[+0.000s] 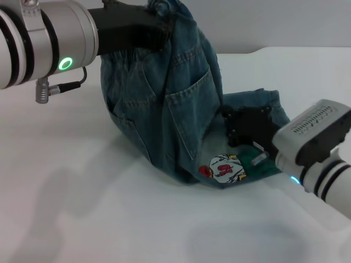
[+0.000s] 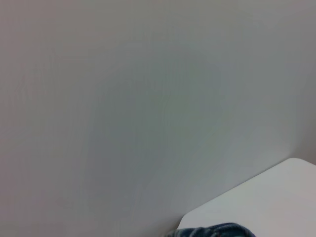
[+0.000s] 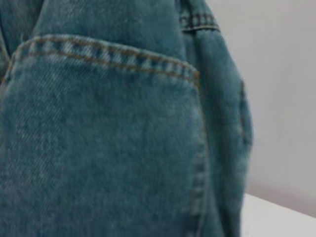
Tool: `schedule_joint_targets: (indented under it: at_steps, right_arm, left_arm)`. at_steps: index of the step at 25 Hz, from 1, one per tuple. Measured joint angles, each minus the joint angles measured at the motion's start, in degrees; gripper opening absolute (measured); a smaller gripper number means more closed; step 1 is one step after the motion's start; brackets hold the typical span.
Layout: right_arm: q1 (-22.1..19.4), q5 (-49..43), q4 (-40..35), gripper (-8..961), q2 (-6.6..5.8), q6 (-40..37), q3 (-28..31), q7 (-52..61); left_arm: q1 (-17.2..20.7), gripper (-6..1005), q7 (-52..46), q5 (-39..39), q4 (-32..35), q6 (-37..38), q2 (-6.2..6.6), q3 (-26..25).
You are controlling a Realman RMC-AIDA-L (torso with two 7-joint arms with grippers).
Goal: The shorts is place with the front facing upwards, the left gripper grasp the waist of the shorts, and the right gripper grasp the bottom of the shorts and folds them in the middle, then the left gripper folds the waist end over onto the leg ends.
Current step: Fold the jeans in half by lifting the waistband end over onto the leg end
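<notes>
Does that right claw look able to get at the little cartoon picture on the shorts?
Probably yes. The right gripper rests on the leg ends just beside the cartoon print, which lies uncovered on the table. The left gripper holds the waist up, clear of it.

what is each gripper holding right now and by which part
The left gripper holds the shorts up by the waist; the right gripper rests on the leg ends, its hold hidden.

left gripper (image 1: 156, 24) raised high, clamped closed, right gripper (image 1: 247, 129) low, pressed down, arm angled inward
</notes>
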Motion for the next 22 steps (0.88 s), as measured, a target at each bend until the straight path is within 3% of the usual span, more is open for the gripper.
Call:
schedule_joint_targets:
  at_steps: [5,9,22]
  right_arm:
    - [-2.78,-0.06,1.27,-1,-0.25,4.1,1.09,-0.22]
    - [-1.97,0.0,-1.3,-1,0.01,4.11,2.86,-0.37]
    - [11.85,1.31,-15.95,0,0.54,3.78,6.04,0.28]
  left_arm:
    - [0.18,125,0.0,0.01,0.04,0.0,0.0,-0.14]
    - [0.23,125,0.0,0.02,0.04,0.0,-0.01,-0.01]
    - [0.17,124,0.33,-0.49,-0.1,-0.03,-0.01,0.52]
